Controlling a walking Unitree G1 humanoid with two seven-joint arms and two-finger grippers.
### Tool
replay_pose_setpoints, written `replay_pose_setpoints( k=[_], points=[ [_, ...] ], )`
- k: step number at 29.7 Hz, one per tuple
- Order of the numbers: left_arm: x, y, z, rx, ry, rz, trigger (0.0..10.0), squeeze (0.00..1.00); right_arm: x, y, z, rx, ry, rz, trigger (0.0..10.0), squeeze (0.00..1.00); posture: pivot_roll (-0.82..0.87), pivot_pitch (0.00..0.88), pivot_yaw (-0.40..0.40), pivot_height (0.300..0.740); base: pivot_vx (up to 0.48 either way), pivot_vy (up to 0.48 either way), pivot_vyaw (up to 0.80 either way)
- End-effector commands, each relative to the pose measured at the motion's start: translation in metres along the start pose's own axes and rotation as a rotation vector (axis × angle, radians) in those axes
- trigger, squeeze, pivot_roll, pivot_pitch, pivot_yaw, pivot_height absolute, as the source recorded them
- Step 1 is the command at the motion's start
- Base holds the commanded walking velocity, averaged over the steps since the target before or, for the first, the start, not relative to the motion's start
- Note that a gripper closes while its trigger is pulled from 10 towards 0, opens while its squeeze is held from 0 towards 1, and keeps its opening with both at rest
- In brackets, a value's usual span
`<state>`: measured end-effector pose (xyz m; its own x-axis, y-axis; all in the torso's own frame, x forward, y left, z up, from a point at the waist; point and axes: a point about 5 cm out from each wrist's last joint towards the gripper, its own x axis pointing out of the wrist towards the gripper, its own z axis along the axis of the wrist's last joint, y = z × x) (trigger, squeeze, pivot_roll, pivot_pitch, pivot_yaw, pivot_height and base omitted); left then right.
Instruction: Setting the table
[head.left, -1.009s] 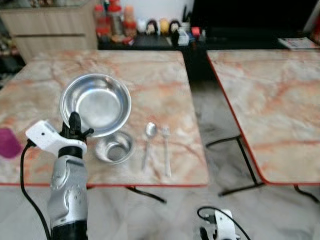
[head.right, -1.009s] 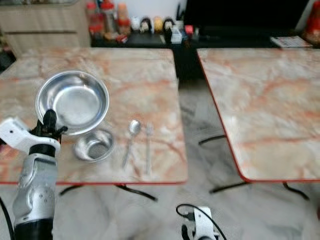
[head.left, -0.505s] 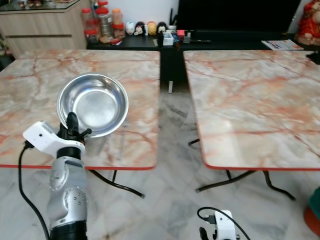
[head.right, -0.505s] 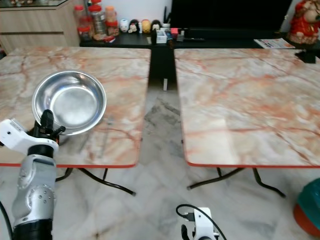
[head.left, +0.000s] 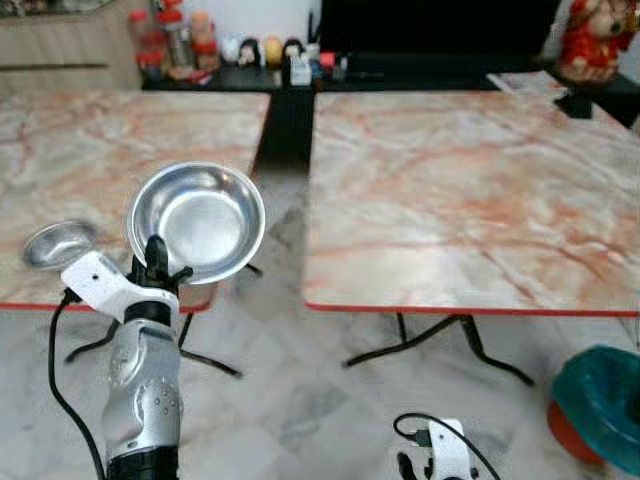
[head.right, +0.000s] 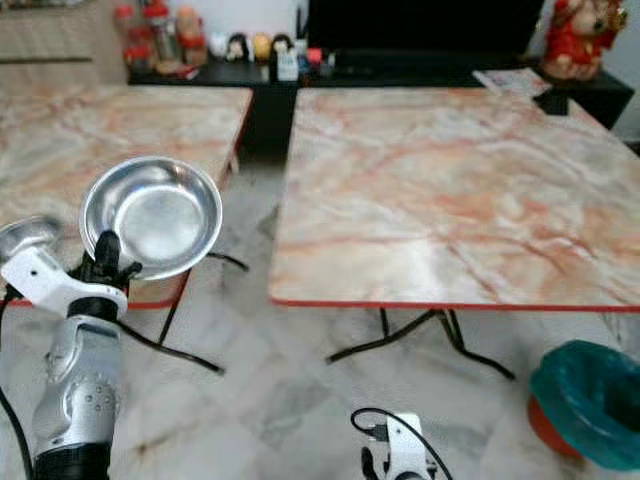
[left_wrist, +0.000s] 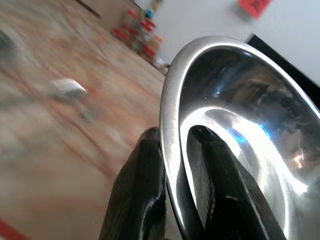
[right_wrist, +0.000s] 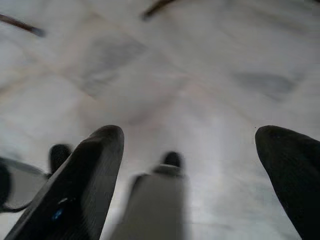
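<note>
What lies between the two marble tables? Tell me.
Bare marble floor fills the gap between the left table and the right table, seen in both eye views; a black cabinet stands behind it.

silver left arm (head.left: 143, 390), white wrist block, black cable, black-fingered pincer (head.left: 155, 262)

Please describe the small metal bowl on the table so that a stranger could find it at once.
Look at the marble-patterned table on the robot's left, near its red front edge. The small steel bowl rests there on the tabletop, unlike the larger steel bowl beside it, which the left pincer holds up by its rim.
</note>
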<state>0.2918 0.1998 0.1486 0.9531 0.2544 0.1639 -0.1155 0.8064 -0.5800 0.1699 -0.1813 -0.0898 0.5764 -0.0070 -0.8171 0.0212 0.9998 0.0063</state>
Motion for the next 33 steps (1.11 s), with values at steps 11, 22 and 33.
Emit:
replay_pose_setpoints(
  k=[11, 22, 33],
  points=[
    [0.003, 0.000, 0.007, 0.032, -0.029, -0.006, 10.0, 0.00, 0.001, 0.004, 0.004, 0.014, -0.018, 0.004, 10.0, 0.00, 0.07, 0.050, 0.002, 0.740, 0.000, -0.393, 0.00],
    [0.000, 0.006, 0.003, 0.065, -0.009, 0.011, 10.0, 0.00, 0.001, 0.004, 0.006, 0.019, -0.024, 0.002, 10.0, 0.00, 0.07, 0.059, 0.003, 0.740, 0.000, -0.456, 0.00],
    [-0.009, 0.008, -0.004, 0.164, 0.033, -0.016, 10.0, 0.00, 0.002, 0.006, 0.007, 0.019, -0.023, 0.008, 10.0, 0.00, 0.08, 0.065, 0.001, 0.740, 0.025, 0.000, 0.00]
  ],
)
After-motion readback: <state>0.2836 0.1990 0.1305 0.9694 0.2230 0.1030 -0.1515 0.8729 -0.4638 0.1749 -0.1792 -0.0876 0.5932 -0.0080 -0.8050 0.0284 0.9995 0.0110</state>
